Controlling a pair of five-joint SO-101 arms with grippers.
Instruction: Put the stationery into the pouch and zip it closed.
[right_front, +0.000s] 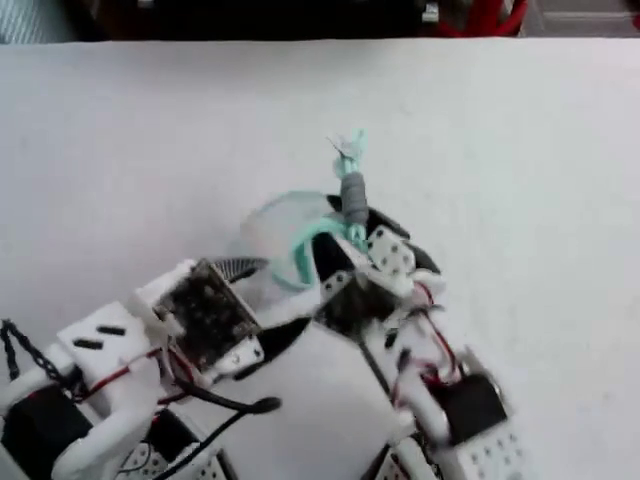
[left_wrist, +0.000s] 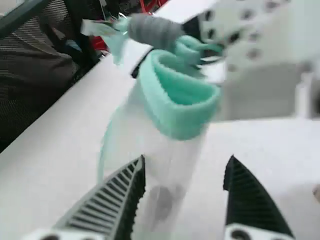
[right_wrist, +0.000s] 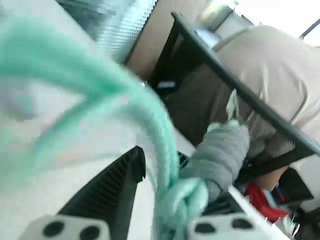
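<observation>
Seen from the high view, the step in hand looked to be the zipping. The right gripper (right_front: 358, 240) was at the end of the pouch (right_front: 272, 225) where the mint cord (right_front: 350, 148) and grey toggle (right_front: 353, 195) stuck up, and the left gripper (right_front: 245, 270) sat at the pouch's other side. All of this was near the middle of the table (right_front: 120, 130), somewhat toward the near edge where the arms stood. To do the step well, the left jaws would probably need to pinch the pouch body firmly first, so that the pull ran straight along the zip band (right_front: 303, 250) rather than dragging the limp pouch across the table. The pouch was clear and soft, trimmed in mint green. In the left wrist view the left gripper (left_wrist: 185, 165) had its ribbed jaws wide apart and held nothing, with the see-through pouch body between them and not visibly touched. The zip band (left_wrist: 180, 107) gaped as an open loop, so the mouth was not closed, and what lay inside could not be made out. A slow pull seemed wise, as the thin film would likely buckle. In the right wrist view the right gripper (right_wrist: 175, 187) had its jaws drawn in close on the knotted cord just beside the toggle (right_wrist: 220, 150), seemingly clamping it. A grip on the knot rather than the loose strand should slip less.
</observation>
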